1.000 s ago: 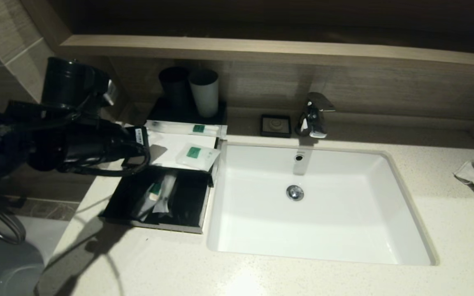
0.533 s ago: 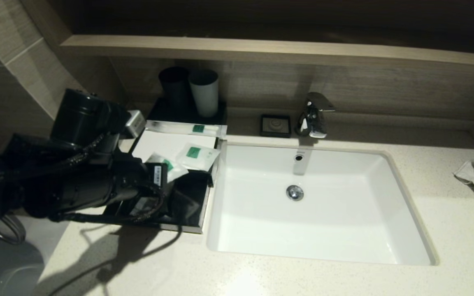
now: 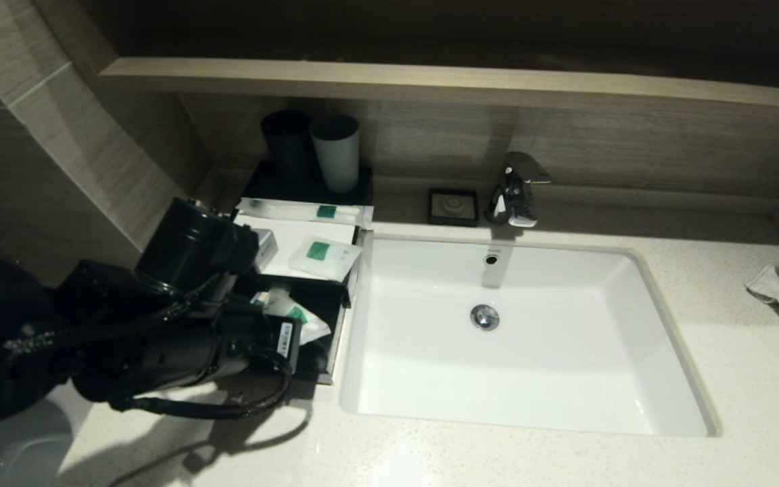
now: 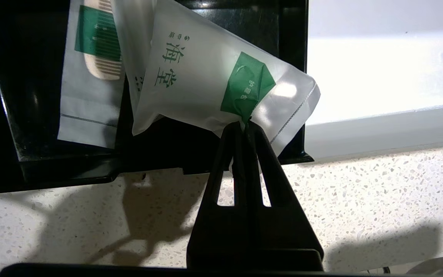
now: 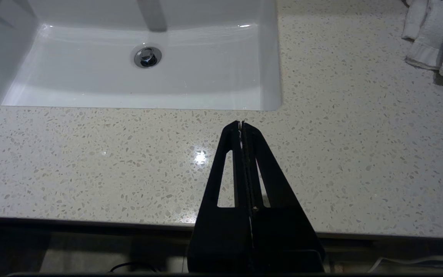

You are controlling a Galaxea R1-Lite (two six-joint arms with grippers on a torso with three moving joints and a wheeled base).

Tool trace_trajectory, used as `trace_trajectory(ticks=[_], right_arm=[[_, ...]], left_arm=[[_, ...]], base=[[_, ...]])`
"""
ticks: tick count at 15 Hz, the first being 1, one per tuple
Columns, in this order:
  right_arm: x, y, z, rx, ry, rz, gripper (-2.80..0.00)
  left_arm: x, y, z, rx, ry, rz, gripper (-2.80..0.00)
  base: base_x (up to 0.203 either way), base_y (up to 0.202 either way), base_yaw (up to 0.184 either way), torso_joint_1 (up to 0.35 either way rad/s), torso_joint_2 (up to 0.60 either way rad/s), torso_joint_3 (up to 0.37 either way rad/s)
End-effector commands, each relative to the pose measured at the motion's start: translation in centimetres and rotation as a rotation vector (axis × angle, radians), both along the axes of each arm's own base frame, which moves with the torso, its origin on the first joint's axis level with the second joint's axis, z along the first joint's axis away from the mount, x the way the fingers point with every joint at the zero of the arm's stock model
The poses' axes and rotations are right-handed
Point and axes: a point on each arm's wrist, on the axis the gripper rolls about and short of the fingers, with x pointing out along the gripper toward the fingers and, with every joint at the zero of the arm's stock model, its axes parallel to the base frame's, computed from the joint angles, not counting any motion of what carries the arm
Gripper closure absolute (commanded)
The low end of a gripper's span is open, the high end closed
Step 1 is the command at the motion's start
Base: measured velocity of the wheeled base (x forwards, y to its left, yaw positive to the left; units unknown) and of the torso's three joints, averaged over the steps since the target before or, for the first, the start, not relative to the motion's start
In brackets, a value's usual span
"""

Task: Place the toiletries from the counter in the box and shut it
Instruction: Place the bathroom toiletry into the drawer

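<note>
Pouch (image 4: 206, 88) | pinched at its corner by left gripper (image 4: 243, 125), hanging over open box drawer (image 4: 33, 127) | likely light, limp, slick film: grip an edge seam | right gripper (image 5: 241, 124) clenched empty over table (image 5: 90, 161)

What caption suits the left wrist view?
Left gripper shut on a frosted pouch, holding it over the box's open drawer.
</note>
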Motion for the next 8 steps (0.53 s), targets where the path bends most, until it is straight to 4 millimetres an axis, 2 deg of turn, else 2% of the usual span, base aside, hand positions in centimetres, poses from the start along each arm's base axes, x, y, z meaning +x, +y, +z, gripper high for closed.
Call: trace_trajectory(ticks=[1, 8], right_arm=[[0.0, 0.0, 0.0, 0.0, 0.002, 0.0, 0.0], [0.0, 0.0, 0.0, 0.0, 0.002, 0.0, 0.0]], left_arm=[[0.8, -0.6, -0.9, 0.019, 0.026, 0.003, 0.0], [3.0, -2.2, -1.3, 0.02, 0.029, 0.006, 0.0]], base=[[0.0, 0.0, 0.0, 0.0, 0.0, 0.0], [0.0, 0.0, 0.0, 0.0, 0.0, 0.0]])
